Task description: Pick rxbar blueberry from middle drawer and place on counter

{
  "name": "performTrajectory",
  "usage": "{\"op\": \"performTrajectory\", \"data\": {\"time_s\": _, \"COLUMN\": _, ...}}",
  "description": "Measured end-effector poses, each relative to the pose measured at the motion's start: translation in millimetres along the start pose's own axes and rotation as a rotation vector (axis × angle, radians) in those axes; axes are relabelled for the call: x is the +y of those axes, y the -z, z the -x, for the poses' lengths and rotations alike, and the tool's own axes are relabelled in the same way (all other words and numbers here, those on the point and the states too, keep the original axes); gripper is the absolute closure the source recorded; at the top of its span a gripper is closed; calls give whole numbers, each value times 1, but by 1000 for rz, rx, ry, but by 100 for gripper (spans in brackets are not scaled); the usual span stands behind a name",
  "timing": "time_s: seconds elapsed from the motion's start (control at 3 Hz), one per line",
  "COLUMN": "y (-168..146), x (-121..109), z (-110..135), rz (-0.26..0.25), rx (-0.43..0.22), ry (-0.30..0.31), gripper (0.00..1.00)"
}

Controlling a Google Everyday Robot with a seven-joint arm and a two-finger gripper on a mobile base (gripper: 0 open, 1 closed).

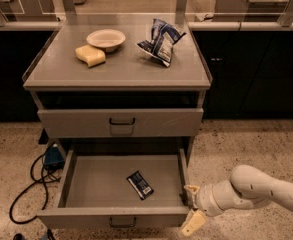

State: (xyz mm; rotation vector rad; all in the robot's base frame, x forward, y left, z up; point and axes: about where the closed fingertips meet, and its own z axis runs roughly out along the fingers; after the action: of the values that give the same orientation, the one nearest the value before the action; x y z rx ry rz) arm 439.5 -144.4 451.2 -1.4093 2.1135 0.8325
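Note:
The rxbar blueberry lies flat in the open middle drawer, right of its centre, in a dark navy wrapper with a blue and white label. The drawer is pulled out, its dark loop handle at the bottom front. The counter is the grey top of the cabinet. My gripper is at the drawer's front right corner, outside its wall, with its cream fingers spread open and empty. The white arm comes in from the right.
On the counter stand a white bowl, a yellow sponge and a blue and white chip bag. A shut drawer front is above the open one. A black cable and a blue plug box lie on the floor at the left.

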Motion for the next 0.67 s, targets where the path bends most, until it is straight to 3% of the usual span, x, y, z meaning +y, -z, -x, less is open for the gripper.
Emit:
{"op": "performTrajectory", "data": {"time_s": 0.33, "y": -3, "x": 1, "z": -2, "rz": 13, "rx": -11, "ry": 3, "gripper": 0}}
{"op": "performTrajectory", "data": {"time_s": 0.67, "y": -5, "x": -7, "z": 23, "rz": 26, "rx": -195, "ry": 42, "gripper": 0}}
